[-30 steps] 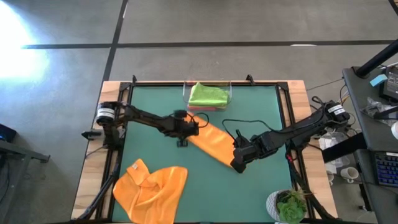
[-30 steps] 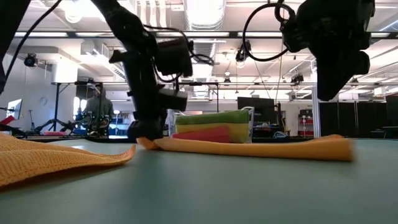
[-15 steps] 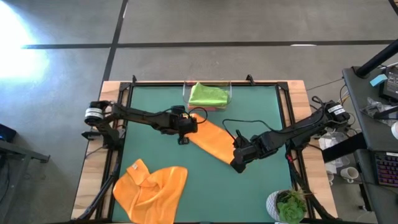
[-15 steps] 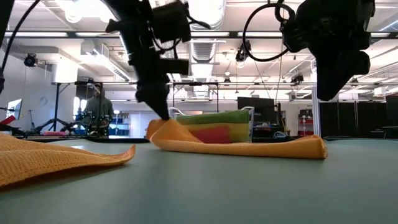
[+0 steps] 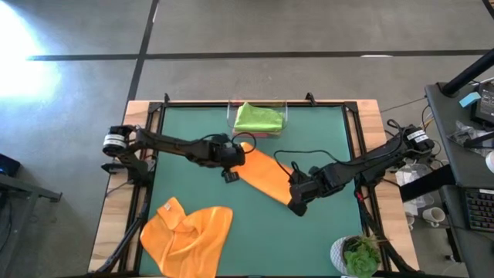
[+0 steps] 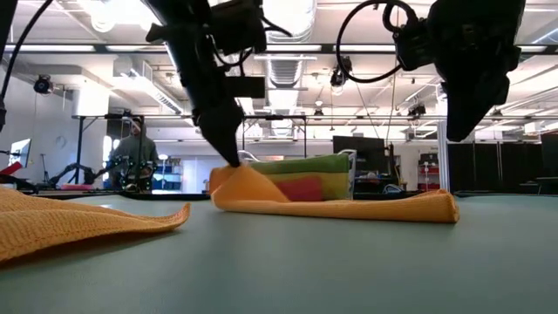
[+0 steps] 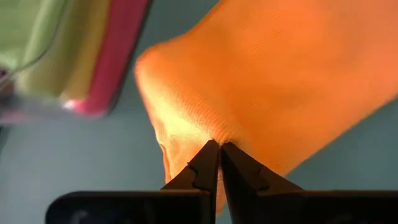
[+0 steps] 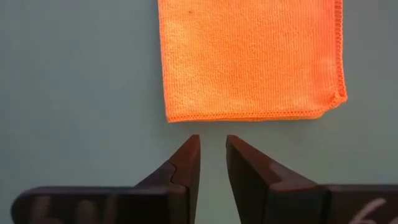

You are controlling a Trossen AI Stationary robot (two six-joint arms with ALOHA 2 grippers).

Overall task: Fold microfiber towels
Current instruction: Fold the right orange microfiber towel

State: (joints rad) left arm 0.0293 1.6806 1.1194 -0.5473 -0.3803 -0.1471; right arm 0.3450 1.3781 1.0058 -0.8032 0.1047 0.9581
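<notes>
On the green mat (image 5: 193, 181) lie two plain orange towels, one folded (image 5: 266, 176) and one crumpled (image 5: 187, 235), while green (image 5: 258, 117), yellow (image 6: 336, 181) and pink (image 6: 295, 188) towels sit stacked in a clear tray (image 5: 284, 116).

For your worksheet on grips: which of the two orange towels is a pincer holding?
The folded orange towel mid-table; the left pincer pinches its end. The crumpled orange towel lies untouched.

Two black jointed arms (image 5: 177, 144) trailing looped cables

My table (image 5: 324, 239): green mat | folded orange towel (image 5: 266, 176) mid-mat | crumpled orange towel (image 5: 189, 232) near corner | clear tray (image 5: 258, 123) far edge | plant pot (image 5: 356, 257)
</notes>
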